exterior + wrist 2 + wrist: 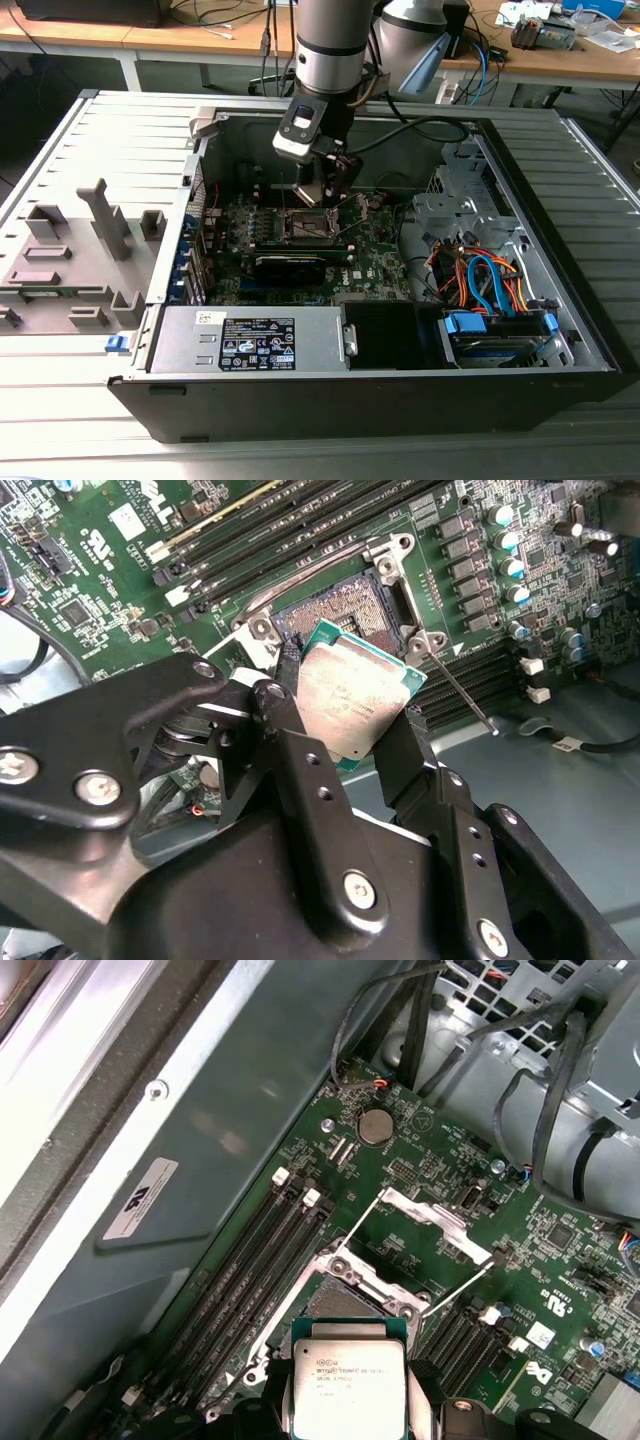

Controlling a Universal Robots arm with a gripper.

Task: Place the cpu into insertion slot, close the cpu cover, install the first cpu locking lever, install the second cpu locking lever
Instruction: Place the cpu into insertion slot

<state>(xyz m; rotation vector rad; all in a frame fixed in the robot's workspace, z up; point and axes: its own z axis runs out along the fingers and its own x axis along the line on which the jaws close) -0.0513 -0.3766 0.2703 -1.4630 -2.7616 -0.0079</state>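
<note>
Jaws clenched on the cpu (352,692), gripping it by two opposite edges, metal lid facing both wrist cameras. The cpu (348,1388) hangs just over the far edge of the slot (345,608). It looks close above rather than seated, and I cannot tell if a corner touches. The slot's dark pin field is bare (345,1305), so nothing is in it yet.

The cover (432,1212) is swung up and open to the right of the slot. One lever (460,1282) and the other lever (352,1230) are thin wire rods standing free of their hooks; both look unlatched.

Progress, as a judgement:
- Step one is underway: the cpu is picked and carried to the slot, but not lowered in.
- Not done: cover closing and both levers.

Exterior view:
- The arm (330,50) comes down from 12 o'clock into the open case (590,330).
- The jaws are directly over the slot (305,225).
- The long black card (290,265) lies at 6 o'clock from the slot, near it.
- The drive cables (485,280) are at 3 o'clock, well apart.
- The power supply (250,342) is further out at 6 o'clock.
- RAM slots (265,1260) run just beside the slot.

The case lies on the ribbed grey worktop (70,140), with grey jig blocks (75,255) at 9 o'clock outside the case.
</note>
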